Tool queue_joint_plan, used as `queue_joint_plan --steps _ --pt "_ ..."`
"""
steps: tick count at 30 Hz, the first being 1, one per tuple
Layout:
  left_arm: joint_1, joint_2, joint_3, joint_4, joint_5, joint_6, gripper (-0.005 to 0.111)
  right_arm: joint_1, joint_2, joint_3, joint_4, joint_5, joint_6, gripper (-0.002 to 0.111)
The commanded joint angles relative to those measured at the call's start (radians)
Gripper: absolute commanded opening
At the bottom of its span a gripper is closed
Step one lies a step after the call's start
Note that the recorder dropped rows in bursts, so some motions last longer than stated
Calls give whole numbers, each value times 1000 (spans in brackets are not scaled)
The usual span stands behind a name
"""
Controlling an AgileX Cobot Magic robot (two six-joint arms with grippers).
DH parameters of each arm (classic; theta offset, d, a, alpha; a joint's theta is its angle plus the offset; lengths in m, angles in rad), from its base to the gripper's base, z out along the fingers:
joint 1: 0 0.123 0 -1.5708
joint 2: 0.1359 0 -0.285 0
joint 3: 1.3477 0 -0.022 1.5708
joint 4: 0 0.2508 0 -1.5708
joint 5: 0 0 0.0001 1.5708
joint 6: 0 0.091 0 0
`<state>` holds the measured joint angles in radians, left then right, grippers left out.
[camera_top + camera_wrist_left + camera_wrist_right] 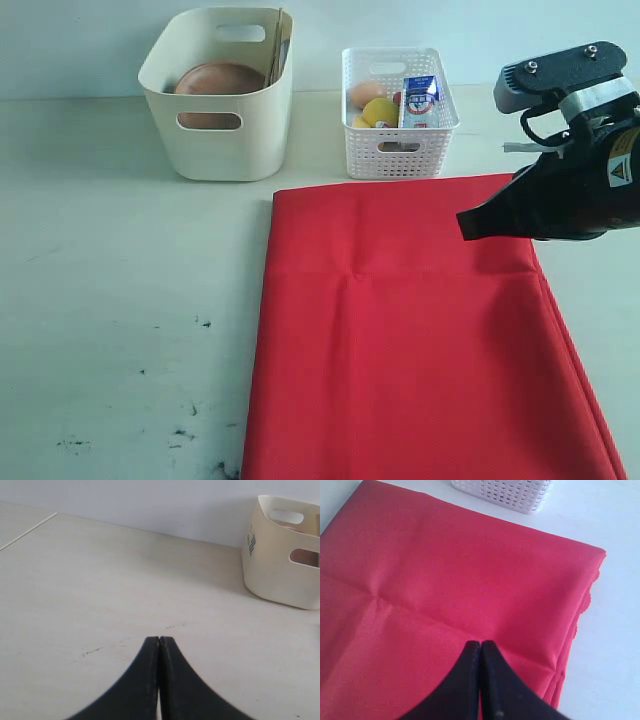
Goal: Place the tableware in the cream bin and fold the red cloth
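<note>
- right claw (480, 642) shut, empty, tips pressed tog., over far right part of red cloth (420, 350); can't tell if touching.
- left claw (159, 639) shut too, nothing in it, over bare desk (75, 580).
- cloth flat on desk, creased, layers showing at one edge, just in front of basket (400, 150).
- cream bin (215, 140) back left, beside basket; brown plate (215, 78) inside.
- basket holds lemon (380, 110) + milk carton (420, 100).
</note>
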<state>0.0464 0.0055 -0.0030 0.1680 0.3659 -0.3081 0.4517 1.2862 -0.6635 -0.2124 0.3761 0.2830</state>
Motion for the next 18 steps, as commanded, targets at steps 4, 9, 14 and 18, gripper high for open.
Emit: queue_joint_plan --steps 4,9,14,18 --pt "0 -6 3 0 -4 -7 0 2 1 -2 -3 -10 1 0" --pt "-30 -6 3 0 -4 -7 0 2 1 -2 -3 -10 1 0" --pt "-60 -6 3 0 -4 -7 0 2 1 -2 -3 -12 1 0" --pt "-58 -6 3 0 -4 -7 0 2 1 -2 -3 -12 1 0"
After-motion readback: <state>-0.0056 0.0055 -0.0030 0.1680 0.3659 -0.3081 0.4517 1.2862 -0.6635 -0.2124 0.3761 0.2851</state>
